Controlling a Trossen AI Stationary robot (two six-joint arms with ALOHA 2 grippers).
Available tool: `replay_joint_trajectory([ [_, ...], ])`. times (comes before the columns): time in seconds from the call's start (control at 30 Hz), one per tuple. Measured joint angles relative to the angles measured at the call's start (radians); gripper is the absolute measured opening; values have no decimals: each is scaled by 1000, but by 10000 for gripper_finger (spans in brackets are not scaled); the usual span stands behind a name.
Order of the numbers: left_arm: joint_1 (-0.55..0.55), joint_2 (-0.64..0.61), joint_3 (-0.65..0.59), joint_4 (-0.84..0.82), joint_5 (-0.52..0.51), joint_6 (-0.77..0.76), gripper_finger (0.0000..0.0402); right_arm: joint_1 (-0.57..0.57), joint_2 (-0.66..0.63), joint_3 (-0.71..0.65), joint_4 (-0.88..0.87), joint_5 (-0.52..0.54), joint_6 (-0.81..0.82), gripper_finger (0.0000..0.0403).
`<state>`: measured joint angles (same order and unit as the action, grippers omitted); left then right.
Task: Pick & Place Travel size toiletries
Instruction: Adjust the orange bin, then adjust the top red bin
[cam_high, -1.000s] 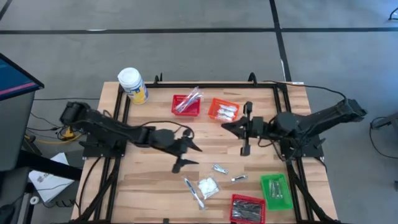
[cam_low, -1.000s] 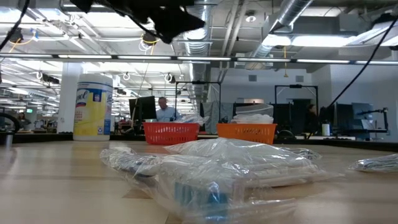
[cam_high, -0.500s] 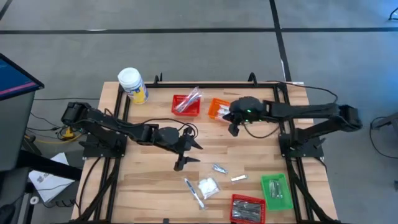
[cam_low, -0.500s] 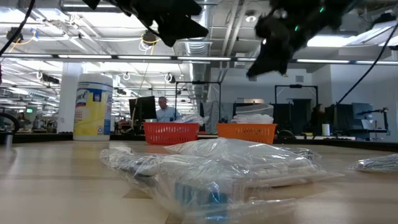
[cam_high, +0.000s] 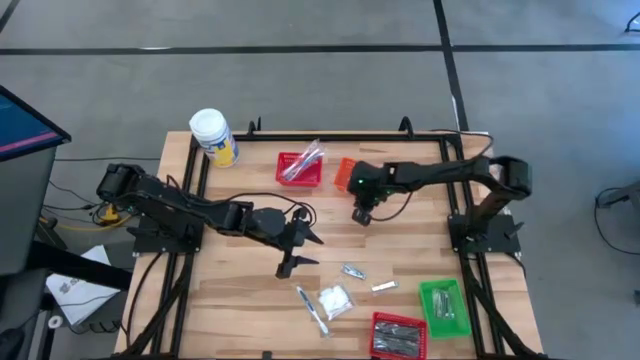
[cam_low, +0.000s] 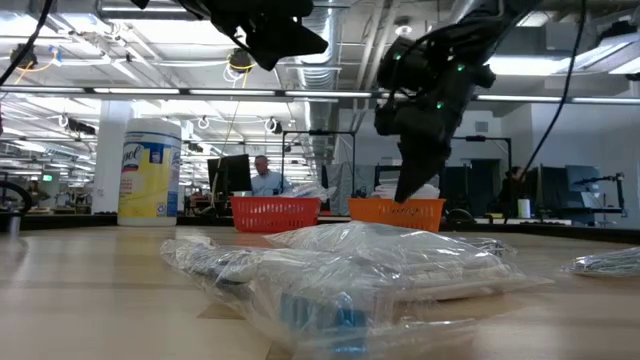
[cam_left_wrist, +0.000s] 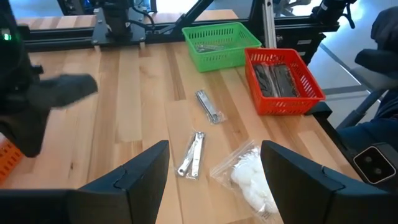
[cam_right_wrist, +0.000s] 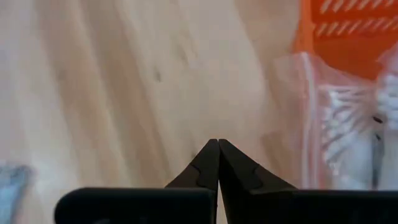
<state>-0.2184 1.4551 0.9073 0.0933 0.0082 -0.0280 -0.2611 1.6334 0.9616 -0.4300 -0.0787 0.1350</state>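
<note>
**Room around the table**

Grey floor (cam_high: 300, 80), crossed by dark lines (cam_high: 452, 70). Wooden table (cam_high: 240, 290) in a black frame (cam_high: 190, 160). A screen's edge (cam_high: 25, 125) at the left. Across the table, an open hall: exposed ducts (cam_low: 470, 25) and pipes under the ceiling, long strip lights (cam_low: 150, 92), white columns (cam_low: 108, 150). Dark monitors (cam_low: 232, 172) and desks in rows; a person (cam_low: 265, 178) sits at one, far back. Black equipment racks (cam_low: 470, 170) to the right. Light is even and bright.
</note>
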Motion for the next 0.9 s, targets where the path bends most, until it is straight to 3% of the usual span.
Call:
replay_joint_trajectory([
  [0.3, 1, 0, 0, 3, -2, 2, 246, -40, 104, 60, -91, 182, 23, 0],
  [0.5, 1, 0, 0, 3, -8, 5, 246, -67, 107, 62, -87, 306, 29, 0],
  [0.7, 2, 0, 0, 3, -8, 5, 246, -20, 33, 62, -106, 313, 38, 0],
  [0.9, 2, 0, 0, 4, -8, 5, 246, 111, -137, 62, -105, 313, 34, 0],
])
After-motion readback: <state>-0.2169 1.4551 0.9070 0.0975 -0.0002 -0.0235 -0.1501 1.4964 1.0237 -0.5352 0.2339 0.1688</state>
